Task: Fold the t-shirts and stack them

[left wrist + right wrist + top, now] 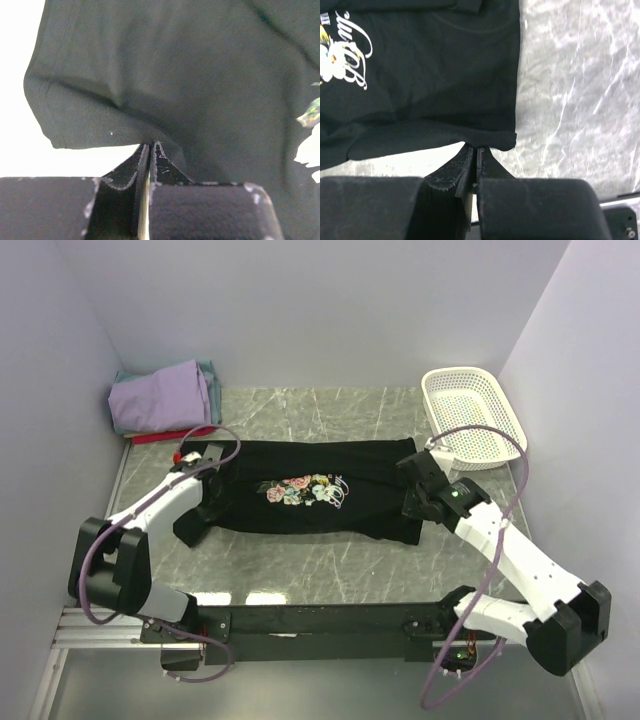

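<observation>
The black t-shirt [300, 490] with a rose print lies spread across the marble table, partly folded lengthwise. My left gripper [207, 502] is at the shirt's left end. In the left wrist view its jaws are pressed together on a fold of the black cloth [150, 100], the gripper [150, 145] pinching the near edge. My right gripper [415, 505] is at the shirt's right end, and the right wrist view shows this gripper [478, 148] shut on the near hem of the black t-shirt [430, 90]. Folded lavender [160, 395], teal [211, 375] and red [160, 438] t-shirts are stacked at the back left.
A white mesh basket [470, 415] stands at the back right against the wall. Walls close in the table on the left, back and right. Bare marble [330, 565] lies between the shirt and the arm bases.
</observation>
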Controlling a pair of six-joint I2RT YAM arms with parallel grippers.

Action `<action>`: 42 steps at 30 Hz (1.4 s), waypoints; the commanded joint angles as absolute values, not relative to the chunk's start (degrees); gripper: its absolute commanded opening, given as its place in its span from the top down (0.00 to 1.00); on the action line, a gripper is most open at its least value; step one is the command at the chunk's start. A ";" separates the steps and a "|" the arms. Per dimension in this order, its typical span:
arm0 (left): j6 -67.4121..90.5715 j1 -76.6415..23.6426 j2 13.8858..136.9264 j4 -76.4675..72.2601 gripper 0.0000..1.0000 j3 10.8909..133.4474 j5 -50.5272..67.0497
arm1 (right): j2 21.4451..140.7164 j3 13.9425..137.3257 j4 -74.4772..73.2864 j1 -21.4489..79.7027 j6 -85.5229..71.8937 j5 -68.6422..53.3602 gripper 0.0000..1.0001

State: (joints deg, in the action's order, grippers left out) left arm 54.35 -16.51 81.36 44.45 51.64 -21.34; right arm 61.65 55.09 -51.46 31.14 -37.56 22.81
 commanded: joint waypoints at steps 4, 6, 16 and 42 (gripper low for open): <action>47.73 -14.94 87.09 44.74 0.92 59.32 -23.82 | 67.05 60.02 -44.31 27.07 -30.25 21.80 0.95; 45.71 -14.50 88.93 44.21 0.92 60.98 -23.29 | 68.46 60.82 -43.08 25.49 -29.62 21.71 0.95; 39.82 -11.95 98.08 43.68 0.91 69.34 -23.03 | 78.74 64.51 -37.97 20.04 -25.23 18.72 0.95; 30.50 -10.38 107.76 49.83 0.48 81.65 -33.05 | 98.71 76.81 -31.12 13.71 -21.98 20.48 0.34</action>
State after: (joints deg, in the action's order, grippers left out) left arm 31.66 -11.66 111.92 46.94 80.75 -29.19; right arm 99.39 74.17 -33.65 14.94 -22.87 17.69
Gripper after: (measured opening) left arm 0.428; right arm 0.645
